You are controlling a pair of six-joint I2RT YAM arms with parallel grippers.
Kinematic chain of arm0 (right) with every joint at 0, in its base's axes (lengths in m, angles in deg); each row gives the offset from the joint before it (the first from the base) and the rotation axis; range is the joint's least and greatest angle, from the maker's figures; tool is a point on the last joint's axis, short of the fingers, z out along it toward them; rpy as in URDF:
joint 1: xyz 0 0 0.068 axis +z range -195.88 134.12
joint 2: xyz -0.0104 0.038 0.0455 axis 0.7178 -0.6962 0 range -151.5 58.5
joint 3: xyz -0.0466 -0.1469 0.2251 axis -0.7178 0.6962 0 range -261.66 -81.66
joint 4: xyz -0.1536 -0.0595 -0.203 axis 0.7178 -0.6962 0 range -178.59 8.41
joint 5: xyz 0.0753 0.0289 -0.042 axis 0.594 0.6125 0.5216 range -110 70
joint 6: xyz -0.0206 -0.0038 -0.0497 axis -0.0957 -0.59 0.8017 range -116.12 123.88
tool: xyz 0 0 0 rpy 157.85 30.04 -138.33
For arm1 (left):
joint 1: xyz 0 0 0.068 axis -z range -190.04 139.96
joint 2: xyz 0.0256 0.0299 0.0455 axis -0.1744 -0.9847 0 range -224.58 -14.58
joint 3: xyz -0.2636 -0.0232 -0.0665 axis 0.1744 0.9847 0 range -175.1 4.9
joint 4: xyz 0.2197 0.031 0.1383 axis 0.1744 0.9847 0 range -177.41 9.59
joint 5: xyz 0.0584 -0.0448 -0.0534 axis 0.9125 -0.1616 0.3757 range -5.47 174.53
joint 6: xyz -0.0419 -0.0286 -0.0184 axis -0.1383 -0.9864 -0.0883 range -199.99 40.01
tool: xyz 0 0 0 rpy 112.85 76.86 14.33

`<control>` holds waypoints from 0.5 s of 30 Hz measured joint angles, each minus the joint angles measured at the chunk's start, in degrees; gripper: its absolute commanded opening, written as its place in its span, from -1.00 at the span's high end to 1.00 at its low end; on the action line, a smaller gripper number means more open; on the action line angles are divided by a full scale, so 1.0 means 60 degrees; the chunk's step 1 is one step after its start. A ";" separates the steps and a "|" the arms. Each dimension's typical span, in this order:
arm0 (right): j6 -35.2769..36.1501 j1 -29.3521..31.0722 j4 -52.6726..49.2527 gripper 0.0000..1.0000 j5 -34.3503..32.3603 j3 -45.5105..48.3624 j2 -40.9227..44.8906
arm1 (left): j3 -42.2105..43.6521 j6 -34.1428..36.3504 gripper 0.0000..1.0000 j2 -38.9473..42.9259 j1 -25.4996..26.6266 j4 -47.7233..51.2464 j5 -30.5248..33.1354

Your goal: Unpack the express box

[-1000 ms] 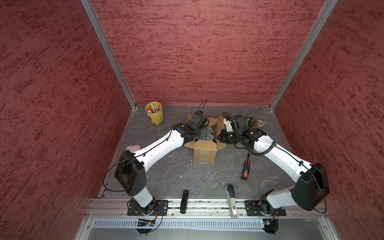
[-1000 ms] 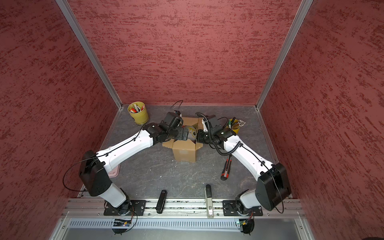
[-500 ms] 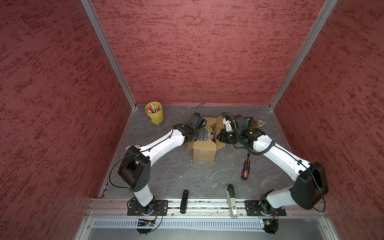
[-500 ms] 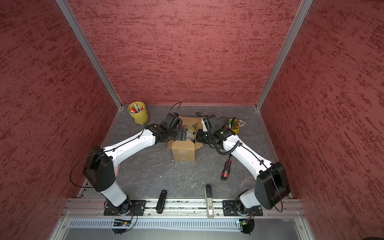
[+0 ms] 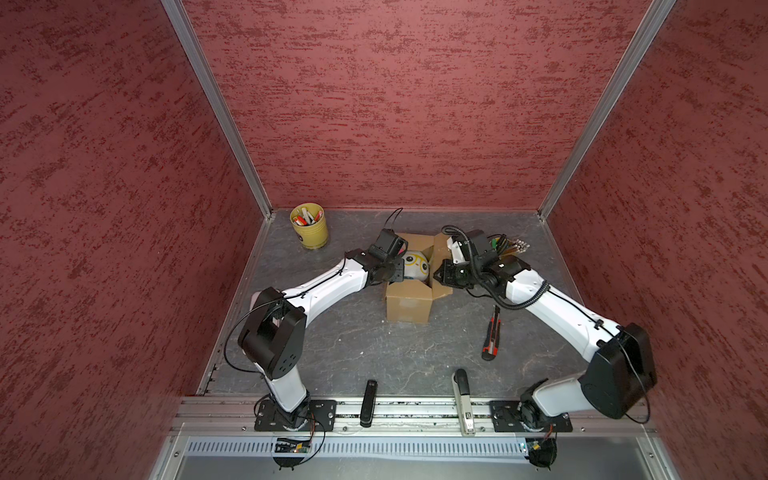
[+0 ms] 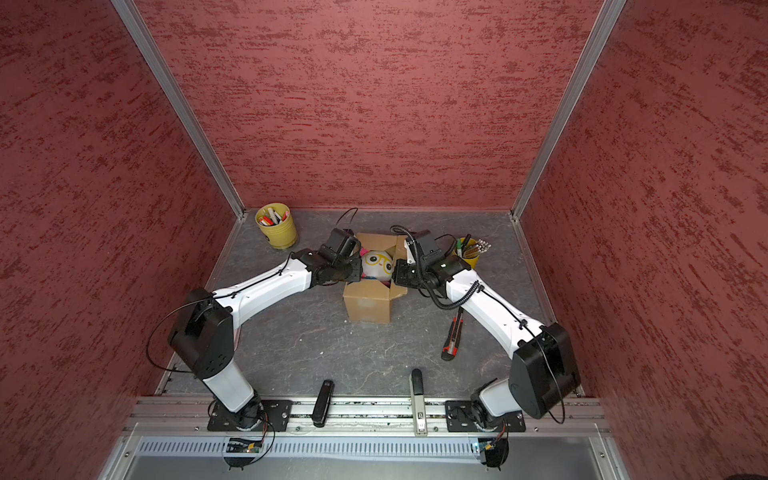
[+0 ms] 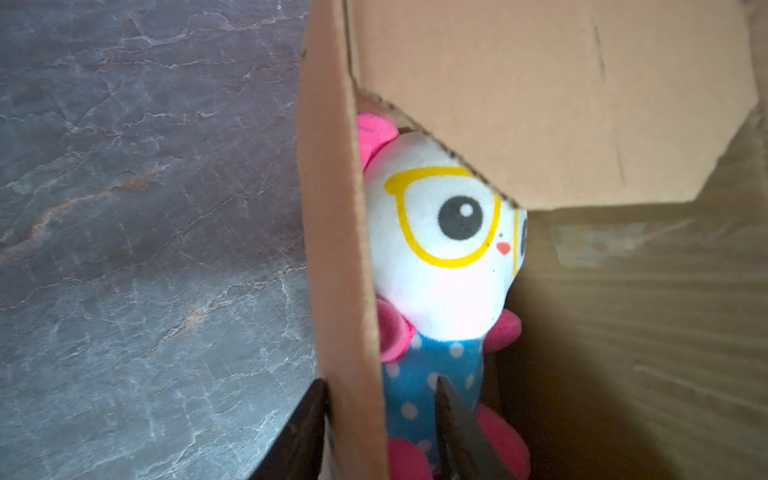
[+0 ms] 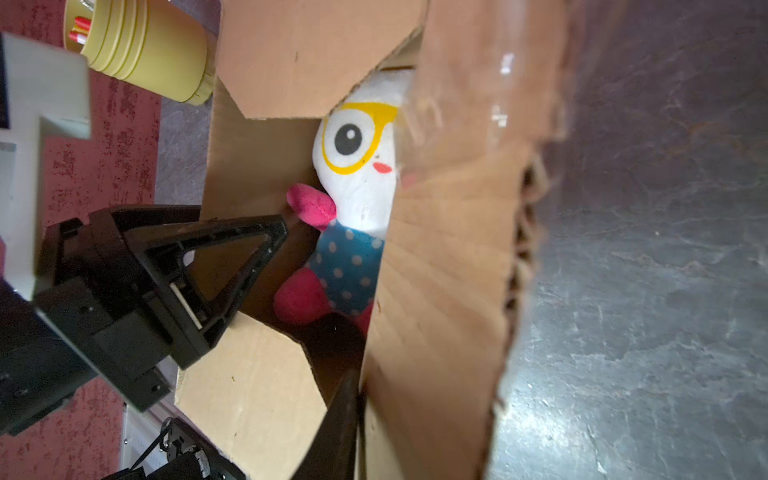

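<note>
left gripper apart, straddling corrugated wall of express box; right gripper: cannot tell.

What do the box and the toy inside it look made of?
Express box: corrugated cardboard, matte brown; fluted cut edges show in the right wrist view. Toy: seemingly plush fabric, fuzzy matte white head, printed yellow glasses, polka-dot blue body.

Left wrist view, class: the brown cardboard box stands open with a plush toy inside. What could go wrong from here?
1. The left gripper straddles the brown cardboard box's wall, one finger beside the white-headed, blue-spotted plush toy. Closing may pinch wall and toy together, dragging the box up.
2. A cardboard flap overhangs the toy's head and could snag it on lifting.
</note>
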 measured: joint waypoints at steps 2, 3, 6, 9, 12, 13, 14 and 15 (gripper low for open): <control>-0.0007 0.0000 -0.0149 0.34 -0.0127 -0.0022 0.0036 | 0.0033 -0.0004 0.23 0.0000 0.0000 -0.0124 0.0029; -0.0015 0.0000 -0.0226 0.32 -0.0200 -0.0029 0.0091 | 0.0044 -0.0004 0.23 0.0000 0.0000 -0.0178 0.0036; -0.0015 0.0000 -0.0532 0.27 -0.0430 -0.0219 0.0313 | 0.0120 0.0000 0.24 0.0000 0.0011 -0.0248 0.0033; -0.0007 -0.0004 -0.0794 0.25 -0.0703 -0.0605 0.0576 | 0.0164 -0.0007 0.25 0.0004 0.0033 -0.0328 0.0018; 0.0004 -0.0022 -0.0947 0.24 -0.0943 -0.0900 0.0754 | 0.0175 -0.0022 0.25 0.0004 0.0040 -0.0353 0.0015; 0.0033 -0.0036 -0.0984 0.24 -0.1027 -0.0936 0.0776 | 0.0175 -0.0029 0.25 0.0004 0.0040 -0.0353 0.0018; 0.0036 -0.0051 -0.1016 0.25 -0.1082 -0.0943 0.0780 | 0.0175 -0.0036 0.25 0.0004 0.0040 -0.0357 0.0015; 0.0051 -0.0080 -0.1118 0.25 -0.1173 -0.0943 0.0776 | 0.0175 -0.0040 0.25 0.0004 0.0040 -0.0357 0.0018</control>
